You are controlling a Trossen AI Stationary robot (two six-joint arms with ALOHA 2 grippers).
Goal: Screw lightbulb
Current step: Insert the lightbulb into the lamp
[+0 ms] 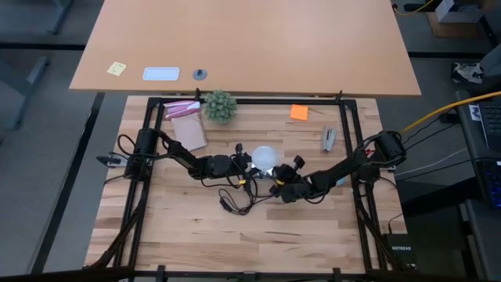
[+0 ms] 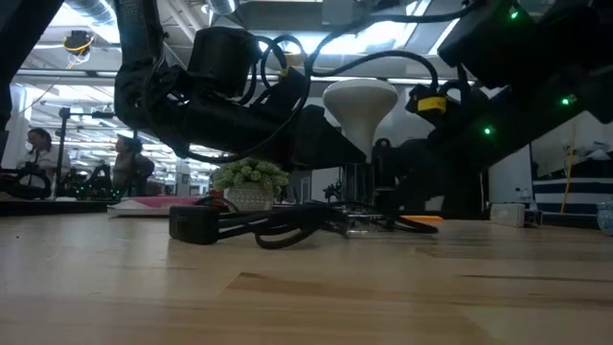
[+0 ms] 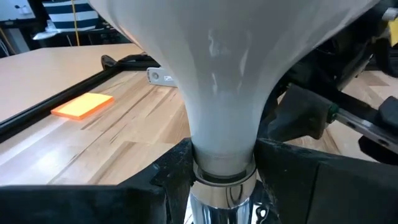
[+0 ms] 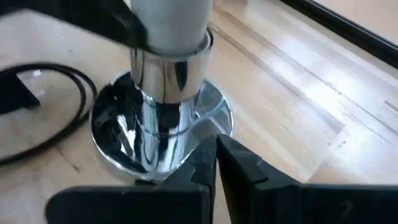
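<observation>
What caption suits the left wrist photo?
Left gripper clasps the narrow neck of the white frosted lightbulb above its shiny chrome socket.

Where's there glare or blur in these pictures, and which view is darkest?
Low view is darkest: arms silhouetted against bright ceiling lights, near tabletop soft. Right wrist view: the chrome socket mirrors its surroundings, lightbulb blurred. Left wrist view: sheen streaks down the bulb's neck. High view evenly lit.

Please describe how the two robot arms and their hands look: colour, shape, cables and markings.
Both arms are black and jointed. The left hand has two thick matte black fingers. The right hand has flat black fingers, pressed together. Black cables loop along the arms, one with a yellow tag; small green lights glow.
</observation>
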